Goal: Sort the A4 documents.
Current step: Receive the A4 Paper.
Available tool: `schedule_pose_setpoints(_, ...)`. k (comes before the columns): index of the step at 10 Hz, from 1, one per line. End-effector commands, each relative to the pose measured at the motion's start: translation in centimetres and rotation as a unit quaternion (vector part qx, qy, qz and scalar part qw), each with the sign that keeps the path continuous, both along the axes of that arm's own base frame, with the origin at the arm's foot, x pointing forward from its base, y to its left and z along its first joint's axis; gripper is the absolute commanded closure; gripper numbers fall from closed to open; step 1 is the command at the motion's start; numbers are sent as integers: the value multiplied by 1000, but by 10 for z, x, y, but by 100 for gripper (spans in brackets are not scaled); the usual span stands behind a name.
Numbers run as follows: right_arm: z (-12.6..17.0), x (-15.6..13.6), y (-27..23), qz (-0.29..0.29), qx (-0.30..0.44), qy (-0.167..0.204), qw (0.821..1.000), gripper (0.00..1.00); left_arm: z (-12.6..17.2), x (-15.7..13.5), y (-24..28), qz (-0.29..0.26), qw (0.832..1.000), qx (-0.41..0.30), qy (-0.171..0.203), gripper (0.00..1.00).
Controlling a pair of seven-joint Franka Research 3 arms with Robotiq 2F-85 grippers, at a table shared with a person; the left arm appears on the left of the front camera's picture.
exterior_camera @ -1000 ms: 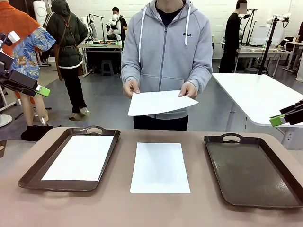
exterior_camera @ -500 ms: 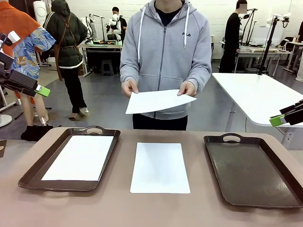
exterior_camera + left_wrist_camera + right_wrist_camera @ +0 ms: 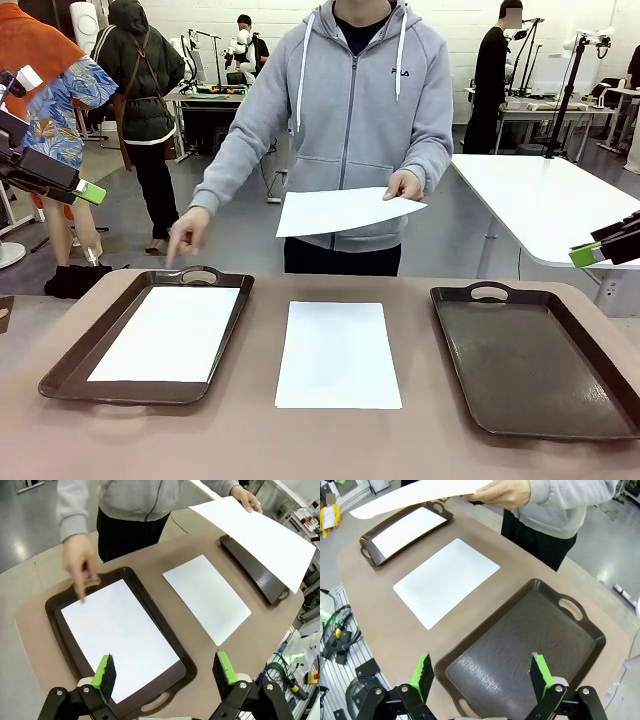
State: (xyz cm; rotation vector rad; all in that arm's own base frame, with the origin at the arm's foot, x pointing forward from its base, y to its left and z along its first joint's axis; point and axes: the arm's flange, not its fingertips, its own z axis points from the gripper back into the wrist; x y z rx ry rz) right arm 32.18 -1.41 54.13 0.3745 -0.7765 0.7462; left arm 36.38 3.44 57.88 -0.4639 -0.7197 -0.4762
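One A4 document [image 3: 338, 355] lies flat on the table between two dark brown trays. A second sheet [image 3: 180, 333] lies in the left tray [image 3: 70, 370]. The person holds a third sheet [image 3: 345, 211] in one hand over the far edge, while the other hand [image 3: 187, 235] points a finger down at the left tray's far handle. The right tray [image 3: 530, 370] holds nothing. My left gripper [image 3: 165, 672] hovers open, high above the left tray's near end. My right gripper [image 3: 482, 674] hovers open above the right tray [image 3: 520, 645].
A white table [image 3: 540, 200] stands behind on the right. People stand in the background on the left. The brown tabletop [image 3: 300, 440] is bare in front of the trays.
The person let go of the held sheet with one hand and reached it down to point at the left tray. Both grippers stayed put and open.
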Motion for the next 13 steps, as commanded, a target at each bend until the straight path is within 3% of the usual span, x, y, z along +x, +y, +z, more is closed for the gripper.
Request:
schedule_pose_setpoints(1, -2, 2, 0, 3, 6, 2, 1000, 0, 0, 0, -1, 0, 1000, 2, -2, 0)
schedule_pose_setpoints(13, -2, 2, 0, 3, 6, 2, 1000, 0, 0, 0, -1, 0, 1000, 2, -2, 0)
